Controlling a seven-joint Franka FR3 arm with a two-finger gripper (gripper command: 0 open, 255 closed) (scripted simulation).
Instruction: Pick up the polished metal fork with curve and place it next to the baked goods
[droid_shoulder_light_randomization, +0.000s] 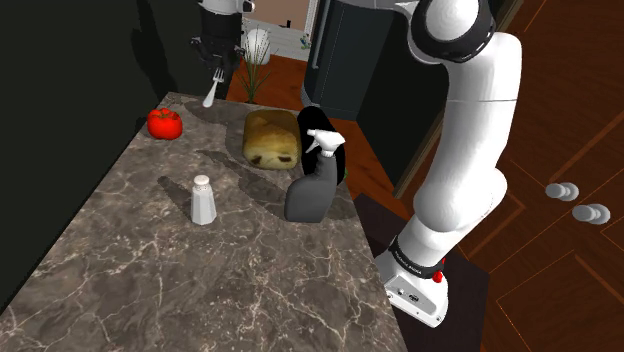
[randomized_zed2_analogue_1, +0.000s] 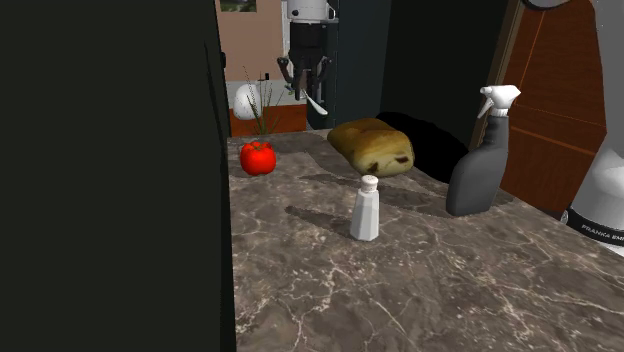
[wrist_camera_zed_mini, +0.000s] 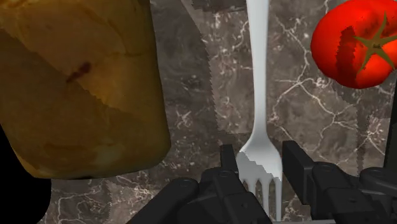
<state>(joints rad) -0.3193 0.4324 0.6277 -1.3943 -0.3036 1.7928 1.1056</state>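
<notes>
Fork (wrist_camera_zed_mini: 259, 95), pale and glossy, clamped at its tined end between the black fingers (wrist_camera_zed_mini: 228, 164) of the pincer (wrist_camera_zed_mini: 261, 160), handle pointing away toward the marbled table (wrist_camera_zed_mini: 191, 95). Held in the air, clear of the stone, over the table's far end. Seen along the pincer, lined up above bare surface between the golden-brown loaf (wrist_camera_zed_mini: 83, 83) on one side and the red tomato (wrist_camera_zed_mini: 356, 48) on the other, touching neither. In the shoulder view, tomato at the far left, loaf to its right, fork hanging above and between them. Nearer that camera, a white shaker (droid_shoulder_light_randomization: 203, 199) upright on the table. To the shoulder view's right of it, apart from it, a dark grey spray bottle (droid_shoulder_light_randomization: 313, 185) with white trigger head, standing in front of the loaf.
</notes>
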